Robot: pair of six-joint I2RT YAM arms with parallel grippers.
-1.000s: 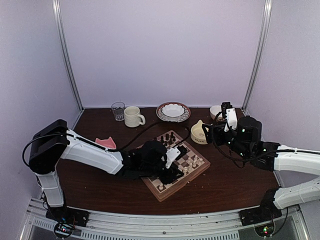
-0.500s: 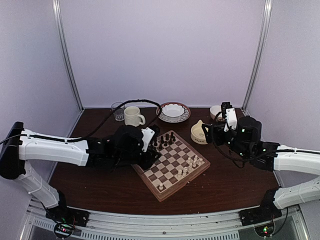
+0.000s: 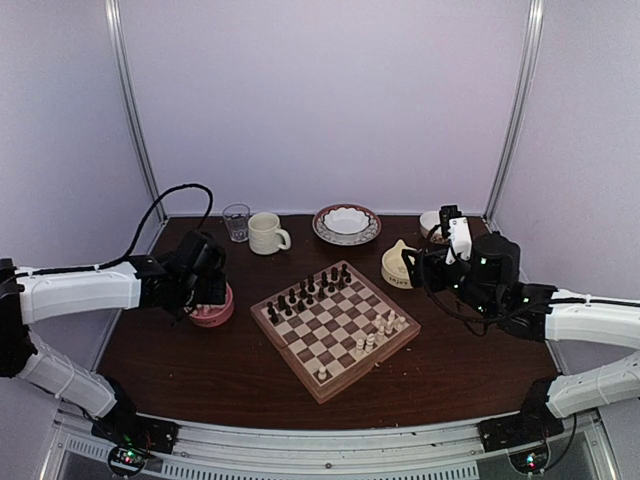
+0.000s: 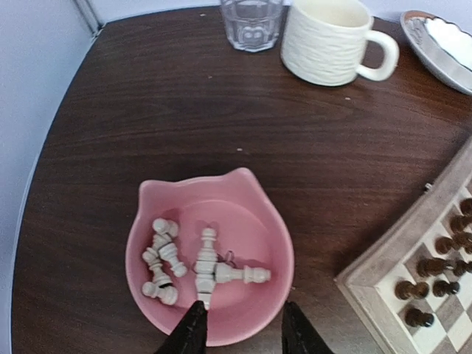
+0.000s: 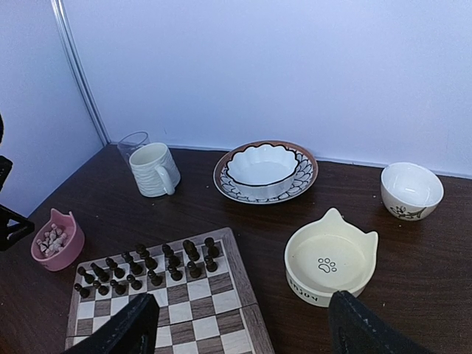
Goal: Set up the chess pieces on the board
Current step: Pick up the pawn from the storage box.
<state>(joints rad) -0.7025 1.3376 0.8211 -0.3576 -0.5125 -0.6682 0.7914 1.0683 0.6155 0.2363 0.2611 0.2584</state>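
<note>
Chess pieces (image 4: 206,259): cream set is split. A heap lies loose, on its sides, in pink cat-ear bowl (image 4: 254,221) on the table nr left edge. A few more stand on the board (image 3: 330,330) at its corner toward the right edge, w/ one alone nr the board's near corner. Dark pieces (image 3: 303,293) fill two rows on the board's far-left side, so that half looks done; cream side opposite mostly bare. Board sits mid-table, turned diagonal. Left end effector (image 4: 243,333) hangs over the near rim of the pink bowl, pointing down into it, fingers partway apart, nothing betw. them. Placed so, I judge, to pick one piece; one fingertip (image 4: 190,332) sits just beside the end of the nearest lying piece. Pieces lie crossed & touching, so a clean single grab needs care and could nudge neighbours. Right end effector (image 5: 243,332) is wide open, empty, above the table by cream cat bowl (image 5: 330,265) toward the far-right corner, apart from the board; prob. parked there so left arm has room. Glass (image 4: 251,21), mug (image 4: 328,40), patterned plate (image 5: 264,168), small white bowl (image 5: 411,190) sit along far edge, not involved.
</note>
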